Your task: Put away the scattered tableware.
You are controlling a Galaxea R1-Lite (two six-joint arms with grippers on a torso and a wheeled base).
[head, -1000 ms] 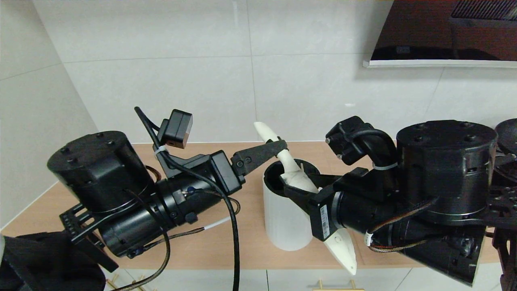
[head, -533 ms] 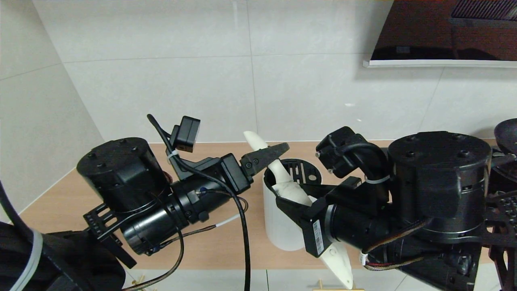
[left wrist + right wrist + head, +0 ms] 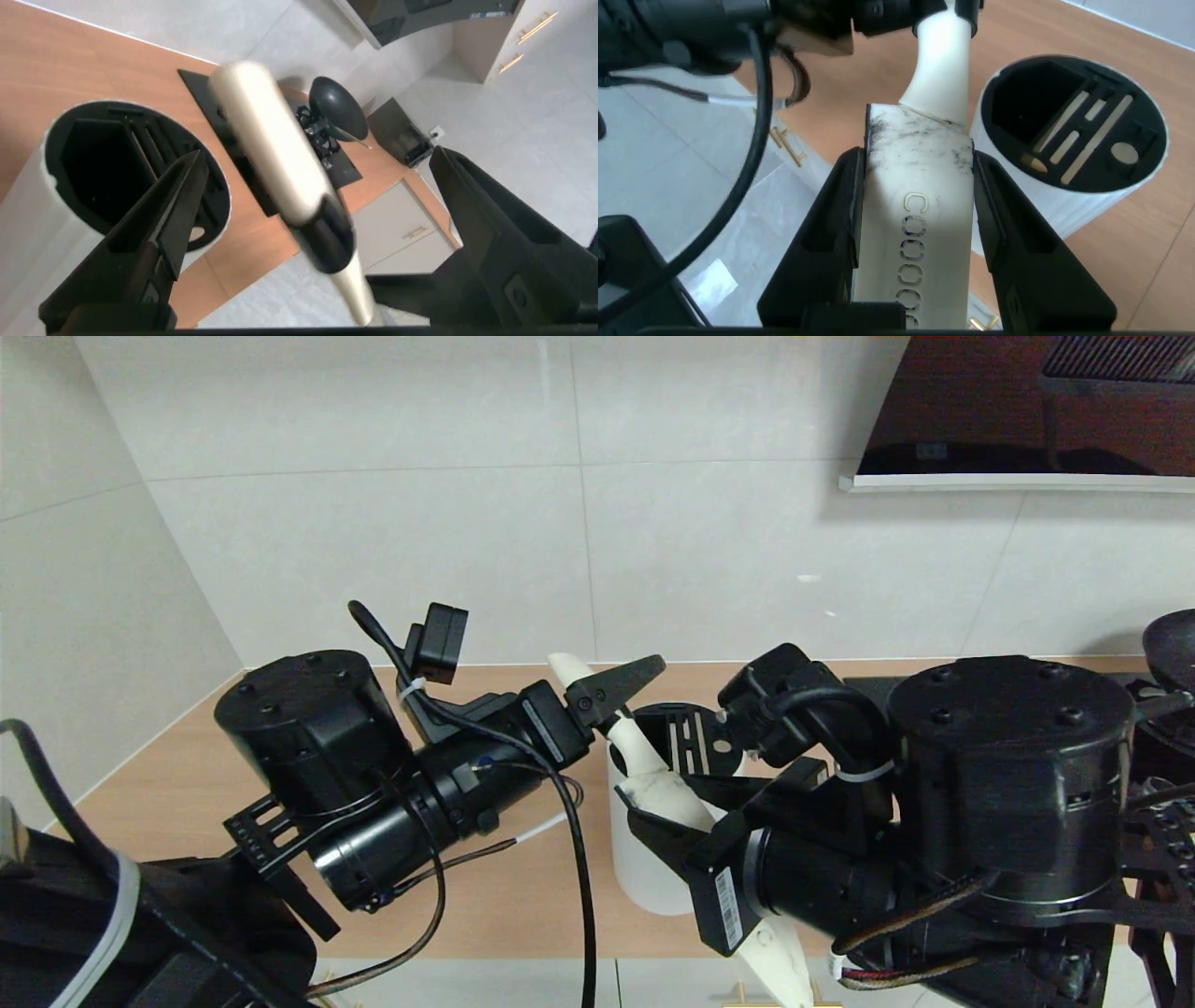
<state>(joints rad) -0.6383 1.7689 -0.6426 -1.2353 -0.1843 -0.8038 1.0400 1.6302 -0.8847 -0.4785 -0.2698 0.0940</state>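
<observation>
Utensil holder (image 3: 644, 868) stands on the worktop (image 3: 187, 784), about mid-width and near the front edge. Spatula (image 3: 653, 784) slants above its front rim. Left gripper (image 3: 607, 709) is left of the holder, right gripper (image 3: 667, 812) before it. A hob (image 3: 198, 91), apparently, lies right of the holder and farther back.

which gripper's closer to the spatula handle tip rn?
Left. The left gripper straddles the handle near its tip, jaws open. The right gripper clamps the spatula farther down, on its wide blade.

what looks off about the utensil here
The white spatula clamped in the right gripper carries black smudges across its blade, odd on an otherwise clean surface. It is tilted, outside the white holder.
</observation>
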